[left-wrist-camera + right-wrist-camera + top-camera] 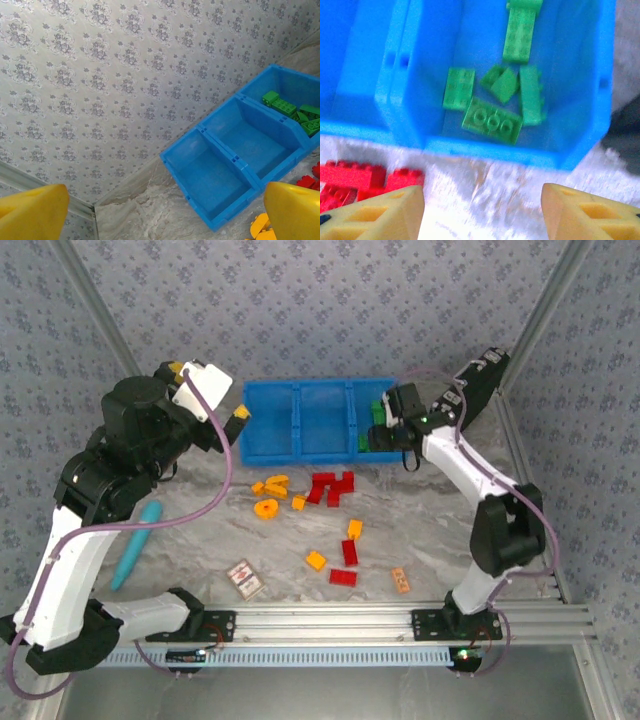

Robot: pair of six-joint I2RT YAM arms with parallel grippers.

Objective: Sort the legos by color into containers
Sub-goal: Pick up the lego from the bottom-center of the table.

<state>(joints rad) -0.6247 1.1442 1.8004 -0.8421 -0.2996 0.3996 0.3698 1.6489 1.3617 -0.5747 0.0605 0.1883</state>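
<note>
Asking about the right gripper [481, 210]: fingers apart or not?

> Apart, nothing between them. Green legos [492, 120] lie just ahead of it, in the end compartment [585, 100] of the blue bin [300, 390]. Red legos [350, 177] sit on the table [485, 185] by its left fingertip.

And the left gripper [162, 215]?

> Spread wide too, holding nothing. The bin's ahead and to its right, with orange legos [260, 227] beside its right fingertip.

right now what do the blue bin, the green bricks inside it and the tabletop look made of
Bright blue rectangular bin: moulded plastic, smooth, slightly glossy walls. Green studded bricks: hard plastic, crisp moulded studs. Grey veined tabletop: marble-look surface, possibly a printed laminate; cannot tell which.
</note>
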